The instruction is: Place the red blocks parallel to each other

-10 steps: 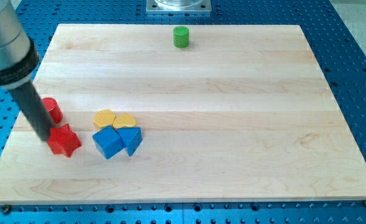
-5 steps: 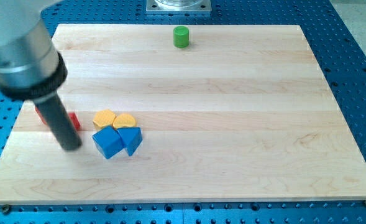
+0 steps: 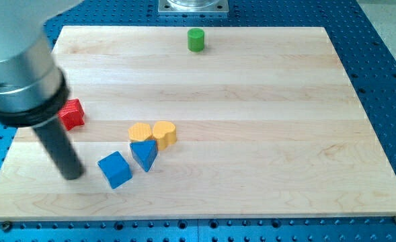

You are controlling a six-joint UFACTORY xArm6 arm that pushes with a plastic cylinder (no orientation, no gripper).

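One red block (image 3: 71, 113) lies near the board's left edge, partly behind the arm; its shape is unclear. A second red block does not show and may be hidden behind the arm. My tip (image 3: 72, 177) rests on the board below that red block and apart from it, just left of the blue cube (image 3: 114, 169). A blue triangular block (image 3: 144, 154) sits to the right of the cube with a small gap. Two yellow blocks (image 3: 141, 132) (image 3: 165, 133) lie side by side just above the blue triangle.
A green cylinder (image 3: 195, 39) stands near the top edge of the wooden board (image 3: 265, 134). A blue perforated table surrounds the board. The thick arm body (image 3: 19, 74) covers the board's upper left part.
The yellow and blue blocks have shifted to the right, and the blue cube has parted from the triangle and moved down. One red block now shows higher up, right of the rod. My tip moved slightly down.
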